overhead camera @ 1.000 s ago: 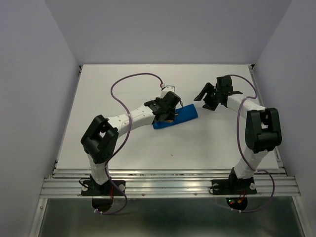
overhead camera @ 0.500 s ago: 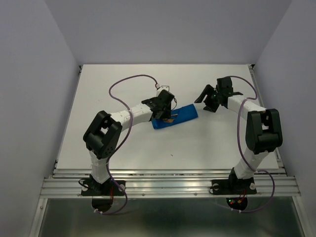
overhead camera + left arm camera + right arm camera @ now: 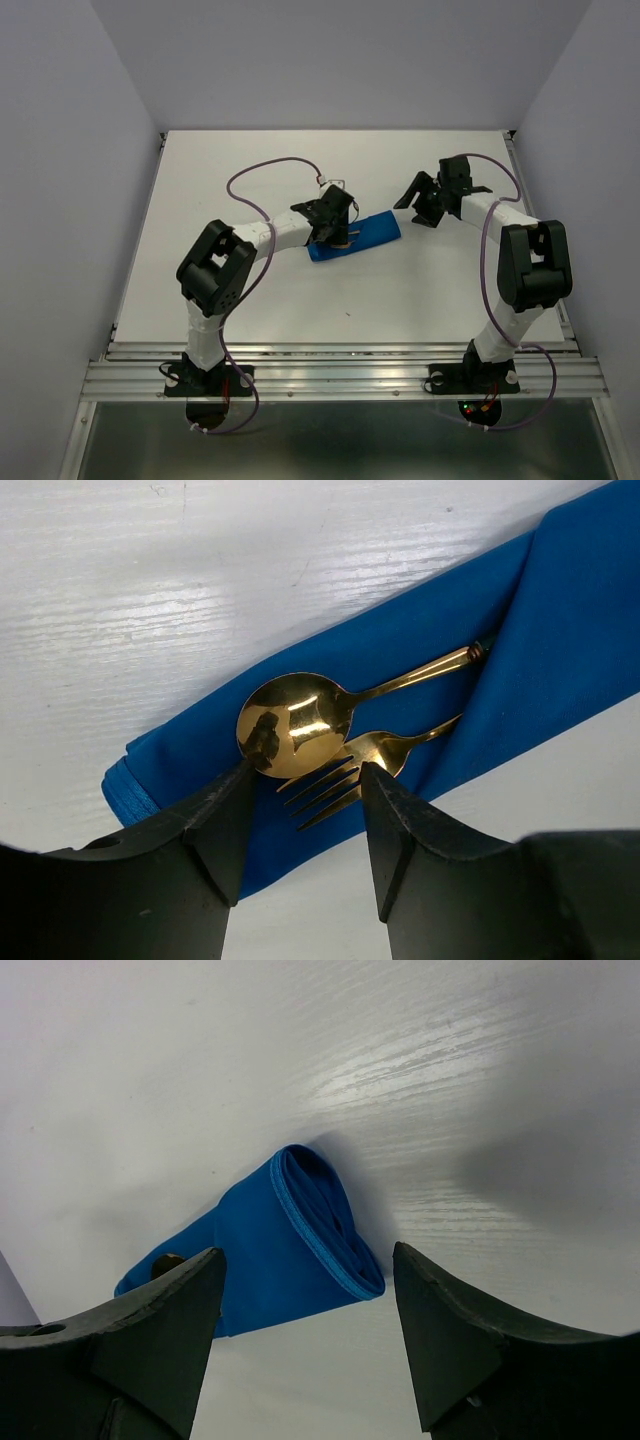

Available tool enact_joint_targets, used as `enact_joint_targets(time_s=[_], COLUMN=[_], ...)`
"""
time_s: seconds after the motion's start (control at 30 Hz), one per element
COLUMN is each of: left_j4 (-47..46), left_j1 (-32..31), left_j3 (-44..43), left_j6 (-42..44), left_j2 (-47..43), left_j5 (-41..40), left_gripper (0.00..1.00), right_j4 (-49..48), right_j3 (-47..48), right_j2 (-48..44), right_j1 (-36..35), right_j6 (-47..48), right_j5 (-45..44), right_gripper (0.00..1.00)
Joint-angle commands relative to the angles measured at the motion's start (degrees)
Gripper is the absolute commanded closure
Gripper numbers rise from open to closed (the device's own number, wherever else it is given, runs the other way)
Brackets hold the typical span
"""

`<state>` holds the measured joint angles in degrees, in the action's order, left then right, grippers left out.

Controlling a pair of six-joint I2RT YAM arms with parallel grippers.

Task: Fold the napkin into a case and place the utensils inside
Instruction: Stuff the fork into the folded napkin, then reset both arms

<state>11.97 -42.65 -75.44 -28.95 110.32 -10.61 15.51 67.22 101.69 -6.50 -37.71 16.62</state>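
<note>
The blue napkin lies folded as a narrow case (image 3: 357,236) in the middle of the table. In the left wrist view the case (image 3: 560,650) holds the gold spoon (image 3: 295,720) and gold fork (image 3: 350,770); their heads stick out at the open end and their handles go under the fold. My left gripper (image 3: 335,228) hovers over that end, open and empty, its fingers (image 3: 215,825) either side of the fork tines. My right gripper (image 3: 412,198) is open and empty just off the case's right end (image 3: 300,1230).
The white table (image 3: 420,290) has raised rails at its left and right edges. Grey walls close in on three sides. A purple cable (image 3: 262,170) loops over the table behind the left arm.
My left gripper has come down over the left end of the case and its elbow has swung nearer. The right arm has barely moved.
</note>
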Motion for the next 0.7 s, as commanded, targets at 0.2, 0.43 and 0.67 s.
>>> enact_joint_targets(time_s=[0.2,0.43,0.67], left_j4=[-0.72,0.16,0.78], left_j1=[0.11,0.11,-0.06], left_j3=[-2.08,-1.29,2.75], left_j6=[0.56,0.65,0.47], left_j2=[1.04,-3.17,-11.09], left_j5=[-1.61,-2.92,-4.32], left_gripper=[0.43,0.44,0.43], right_j4=[-0.39,-0.13,0.75], right_j3=[-0.42,-1.48,-2.36], right_j2=[-1.41,-3.16,-6.68], right_j1=[-0.44,-0.44,-0.44], right_j6=[0.8,1.33,1.94], right_j5=[0.34,-0.27,-2.12], right_gripper=[0.27,0.27,0.27])
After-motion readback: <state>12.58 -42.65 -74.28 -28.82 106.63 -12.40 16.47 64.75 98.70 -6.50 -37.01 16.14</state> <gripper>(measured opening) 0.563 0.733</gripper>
